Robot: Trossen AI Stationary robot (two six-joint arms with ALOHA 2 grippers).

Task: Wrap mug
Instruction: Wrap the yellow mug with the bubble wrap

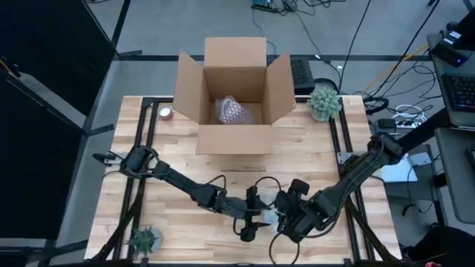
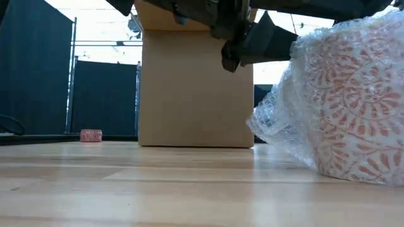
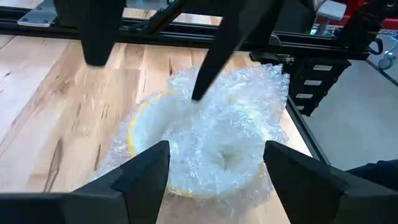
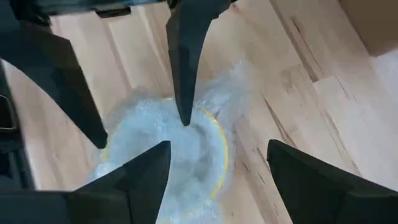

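From the high view I have both arms meeting at the near edge of the pale wooden table (image 1: 185, 141). The left gripper (image 1: 252, 216) and right gripper (image 1: 286, 216) crowd over one spot, hiding the mug there. Beyond them the open brown cardboard box (image 1: 234, 96) already holds a bubble-wrapped bundle (image 1: 234, 111), so I judge the box is where finished items go.

In the low view the white mug with the orange-red floral pattern (image 2: 360, 107) sits on the table, close to the camera, sheathed in clear bubble wrap (image 2: 284, 126). A loose flap sticks out sideways toward the box, so the wrap looks unfinished to me.

The left wrist view looks down into the mug's mouth, where wrap is stuffed inside its yellow rim (image 3: 134, 124). This arm's fingers stand spread apart above it, gripping nothing, while the other arm's finger (image 3: 217, 56) reaches down at the wrap, probably tucking it.

The right wrist view shows its own fingers likewise apart over the opening.
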